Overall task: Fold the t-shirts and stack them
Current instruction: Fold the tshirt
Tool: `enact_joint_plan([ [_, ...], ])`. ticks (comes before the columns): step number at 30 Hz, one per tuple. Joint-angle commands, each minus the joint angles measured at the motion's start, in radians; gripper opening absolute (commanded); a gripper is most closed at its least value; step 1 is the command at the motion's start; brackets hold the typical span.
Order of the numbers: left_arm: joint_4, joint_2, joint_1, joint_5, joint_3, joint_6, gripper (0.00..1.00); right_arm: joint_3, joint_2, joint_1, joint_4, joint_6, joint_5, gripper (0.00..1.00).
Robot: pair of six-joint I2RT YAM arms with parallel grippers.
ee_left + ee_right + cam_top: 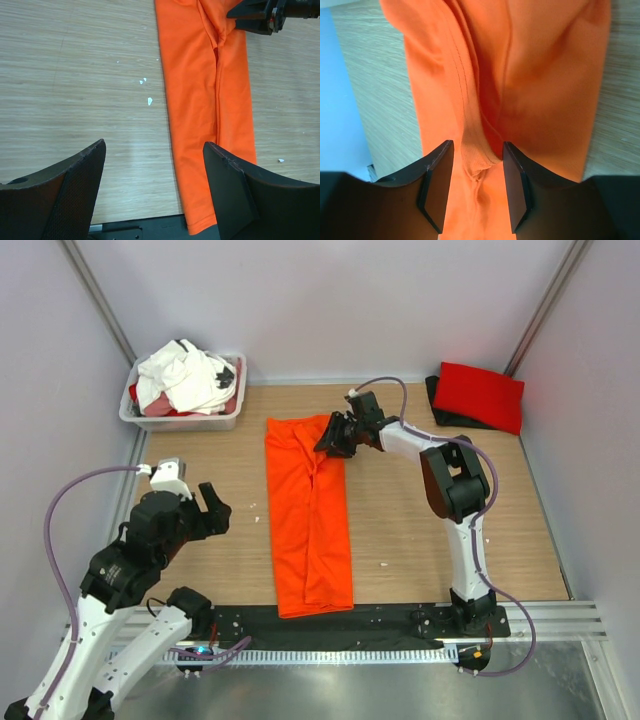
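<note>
Top view: the orange shirt lies flat on the bench as a long narrow strip. It runs from the near edge, between the two arm bases, toward the far wall. Both long sides are folded inward and meet along a seam-like line down the middle.

The right tool sits at the far right corner of this strip, and the cloth there is puckered. In the right wrist view, the right tool has its jaws partly drawn together. A raised ridge of the orange shirt is pinched between them, so the tool is grasping the shirt.

The left tool hangs over bare bench to the left of the strip, apart from it. In the left wrist view, the left tool is released, with its jaws spread wide and nothing between them. The orange shirt passes beside its right finger, and the right tool shows at the top edge. A few pale specks lie on the wood.

At the far right corner of the bench, a folded red shirt rests on a black shirt. At the far left corner, a tub holds crumpled white shirts, heaped above its rim.
</note>
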Motion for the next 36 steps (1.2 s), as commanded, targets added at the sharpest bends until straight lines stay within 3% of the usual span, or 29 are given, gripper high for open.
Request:
enact_joint_plan([
  [1, 0.036, -0.004, 0.000, -0.029, 0.002, -0.012, 0.80, 0.032, -0.010, 0.020, 0.104, 0.056, -0.070, 0.50],
  [10, 0.035, -0.013, 0.000, -0.046, -0.001, -0.017, 0.80, 0.138, 0.074, 0.137, 0.120, 0.094, -0.147, 0.50],
  [18, 0.035, -0.001, 0.000, -0.052, -0.001, -0.020, 0.80, 0.138, -0.020, 0.076, 0.028, -0.004, -0.115, 0.50],
  [28, 0.033, 0.013, -0.002, -0.056, 0.001, -0.023, 0.79, 0.230, 0.004, 0.091, -0.297, -0.216, 0.210, 0.50],
  [36, 0.030, 0.023, 0.000, -0.064, 0.005, -0.025, 0.79, 0.477, 0.146, 0.196, -0.451, -0.305, 0.393, 0.51],
])
